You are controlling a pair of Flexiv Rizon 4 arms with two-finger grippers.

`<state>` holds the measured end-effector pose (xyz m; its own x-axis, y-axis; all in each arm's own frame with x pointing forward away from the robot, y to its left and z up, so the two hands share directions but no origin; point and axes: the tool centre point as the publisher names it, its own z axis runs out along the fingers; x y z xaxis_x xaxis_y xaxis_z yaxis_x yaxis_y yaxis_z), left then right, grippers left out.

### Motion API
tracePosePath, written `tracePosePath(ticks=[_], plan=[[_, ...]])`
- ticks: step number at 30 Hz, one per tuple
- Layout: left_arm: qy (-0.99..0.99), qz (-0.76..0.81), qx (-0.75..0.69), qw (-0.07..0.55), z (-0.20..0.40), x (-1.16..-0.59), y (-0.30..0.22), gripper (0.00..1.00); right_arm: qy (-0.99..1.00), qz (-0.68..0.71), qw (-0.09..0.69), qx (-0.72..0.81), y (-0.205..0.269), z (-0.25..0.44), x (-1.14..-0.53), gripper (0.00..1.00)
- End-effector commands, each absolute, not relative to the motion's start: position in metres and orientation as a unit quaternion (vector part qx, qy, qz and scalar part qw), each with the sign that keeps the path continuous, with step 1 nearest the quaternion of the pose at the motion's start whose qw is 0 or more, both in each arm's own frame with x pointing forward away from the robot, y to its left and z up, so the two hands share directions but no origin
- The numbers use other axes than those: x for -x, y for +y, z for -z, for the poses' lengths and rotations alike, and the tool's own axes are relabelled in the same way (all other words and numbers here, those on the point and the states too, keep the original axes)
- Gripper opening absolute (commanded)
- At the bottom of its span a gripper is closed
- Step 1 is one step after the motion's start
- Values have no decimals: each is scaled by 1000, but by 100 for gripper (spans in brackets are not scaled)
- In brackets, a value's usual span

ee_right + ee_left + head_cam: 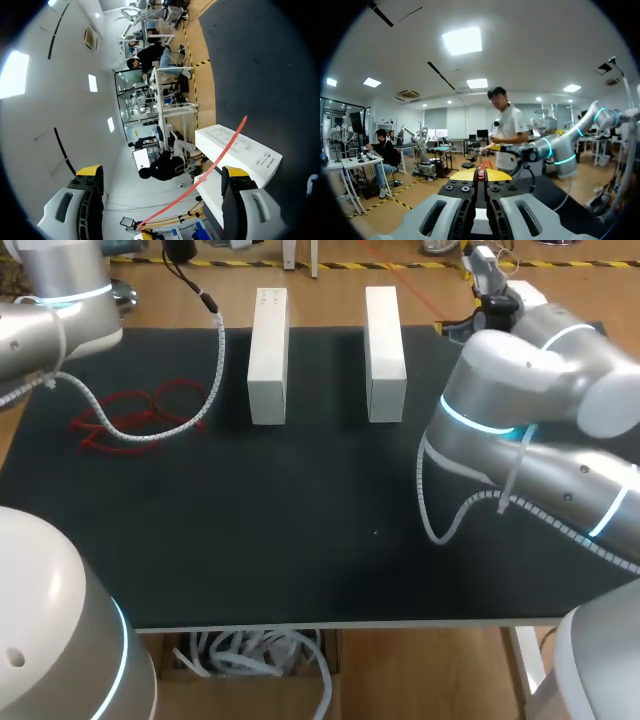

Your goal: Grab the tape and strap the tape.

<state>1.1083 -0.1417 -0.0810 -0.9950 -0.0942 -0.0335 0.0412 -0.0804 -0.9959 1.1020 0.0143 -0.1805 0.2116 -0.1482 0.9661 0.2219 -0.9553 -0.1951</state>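
My left hand (pixel 480 175) is clenched. Its yellow tips are pressed together on a short red bit that I take to be the tape (pixel 481 171), though too little of it shows for me to be sure. In the head view, red tape lies in loose loops at the middle left of the frame, on the black worktop (pixel 300 530), with my left arm (pixel 50 320) above it in the upper left corner.

My right hand (pixel 162 171) is released, its fingers standing wide apart. A thin red strand runs slantwise across the gap between them, touching neither.

Two white boxes stand side by side at the upper middle of the head view, the left box (pixel 268 355) and the right box (pixel 385 350) apart from each other. Both are shut, so I cannot tell what is in them. My right arm (pixel 520 410) fills the right side of the frame.
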Motion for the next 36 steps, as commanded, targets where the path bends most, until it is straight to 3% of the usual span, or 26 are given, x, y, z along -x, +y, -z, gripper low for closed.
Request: tracePosePath(ticks=[1,29,31,33,34,36], plan=[[676,735,21,47,81,-1107,-142,0,-5,635,134,761,19,184,-1107,100],[676,735,21,47,81,-1107,-142,0,-15,645,140,751,15,186,-1122,100],[676,735,21,47,81,-1107,-142,0,-17,646,139,750,15,186,-1122,75],[676,735,21,47,81,-1107,-142,0,-19,646,139,750,15,185,-1122,67],[676,735,21,47,81,-1107,-142,0,-21,647,140,750,15,185,-1122,48],[676,735,21,47,81,-1107,-142,0,-24,646,139,750,15,185,-1122,42]])
